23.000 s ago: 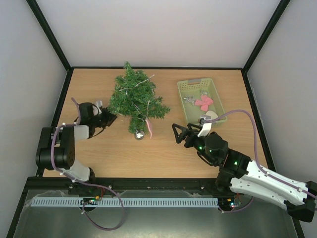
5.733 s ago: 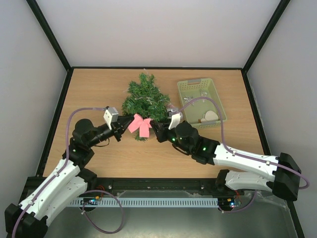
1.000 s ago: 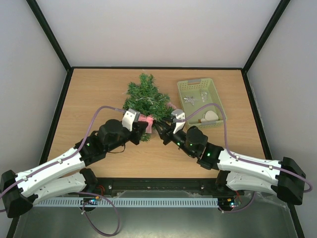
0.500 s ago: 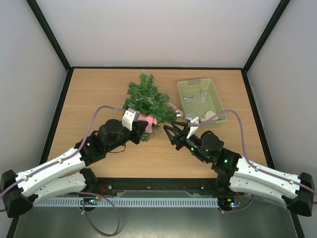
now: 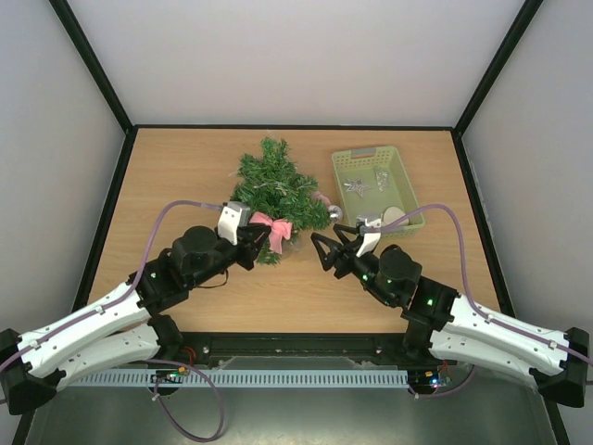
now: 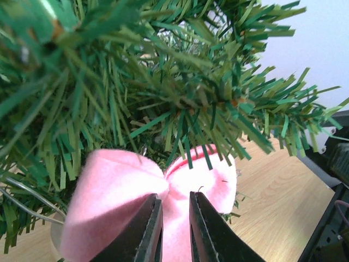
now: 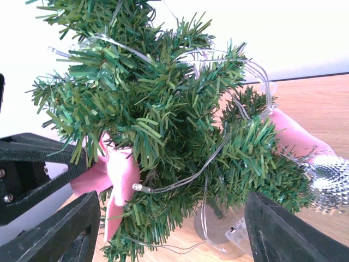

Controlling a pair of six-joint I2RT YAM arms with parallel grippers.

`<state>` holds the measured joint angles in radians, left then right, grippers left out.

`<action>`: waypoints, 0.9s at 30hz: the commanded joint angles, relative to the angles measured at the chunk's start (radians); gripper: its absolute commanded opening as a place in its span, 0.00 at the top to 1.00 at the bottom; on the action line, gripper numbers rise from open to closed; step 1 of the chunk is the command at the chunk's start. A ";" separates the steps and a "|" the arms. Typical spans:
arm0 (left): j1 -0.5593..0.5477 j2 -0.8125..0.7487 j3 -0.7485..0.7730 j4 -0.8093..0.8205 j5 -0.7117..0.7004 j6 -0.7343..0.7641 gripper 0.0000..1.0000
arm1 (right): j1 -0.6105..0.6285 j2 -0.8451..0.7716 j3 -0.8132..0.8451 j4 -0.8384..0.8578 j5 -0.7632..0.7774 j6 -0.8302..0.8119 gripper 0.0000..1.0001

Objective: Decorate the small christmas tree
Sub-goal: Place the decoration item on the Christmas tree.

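The small christmas tree [image 5: 273, 184] stands mid-table, strung with a thin light wire. A pink bow [image 5: 271, 228] hangs on its near lower branches. My left gripper [image 5: 254, 240] reaches in from the left. In the left wrist view its jaws [image 6: 174, 201] stand only narrowly open, flanking the middle of the bow [image 6: 120, 191] below the tree [image 6: 136, 71]. My right gripper [image 5: 326, 247] is wide open and empty, just right of the tree. Its wrist view shows the tree [image 7: 163, 103], the bow [image 7: 117, 177] and a silver ball [image 7: 328, 183] beyond the gripper [image 7: 174, 229].
A pale green basket [image 5: 363, 153] at the back right holds a silver star [image 5: 354, 186] and a white heart [image 5: 395, 216]. A silver ball [image 5: 334, 214] and a pink ribbon [image 5: 321, 197] hang on the tree's right side. The tree's round base [image 7: 218, 224] rests on the wooden table.
My right gripper has let go of the tree, opened wide and drawn back to the right. The left arm has drawn back slightly and its jaws have loosened; the bow shows more fully.
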<state>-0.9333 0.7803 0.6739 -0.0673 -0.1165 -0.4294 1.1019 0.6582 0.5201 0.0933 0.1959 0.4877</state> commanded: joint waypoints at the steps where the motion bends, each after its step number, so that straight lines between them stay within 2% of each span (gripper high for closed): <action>1: -0.007 -0.008 0.019 -0.028 -0.023 0.003 0.83 | 0.006 -0.020 0.041 -0.042 0.053 0.026 0.30; 16: -0.007 -0.085 0.116 -0.147 -0.058 -0.015 0.79 | 0.006 -0.027 0.022 -0.031 0.047 0.072 0.36; 22: -0.007 -0.146 0.098 -0.239 -0.290 -0.013 0.62 | 0.006 0.001 -0.015 0.003 0.035 0.123 0.37; 24: -0.006 -0.179 0.098 -0.262 -0.365 -0.006 0.56 | 0.006 0.001 -0.010 -0.021 0.081 0.128 0.37; 27: -0.006 -0.233 0.079 -0.264 -0.421 0.032 0.40 | 0.004 0.009 0.046 -0.109 0.217 0.071 0.39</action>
<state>-0.9340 0.6125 0.7616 -0.2935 -0.3775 -0.4366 1.1019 0.6628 0.5209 0.0513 0.2581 0.5865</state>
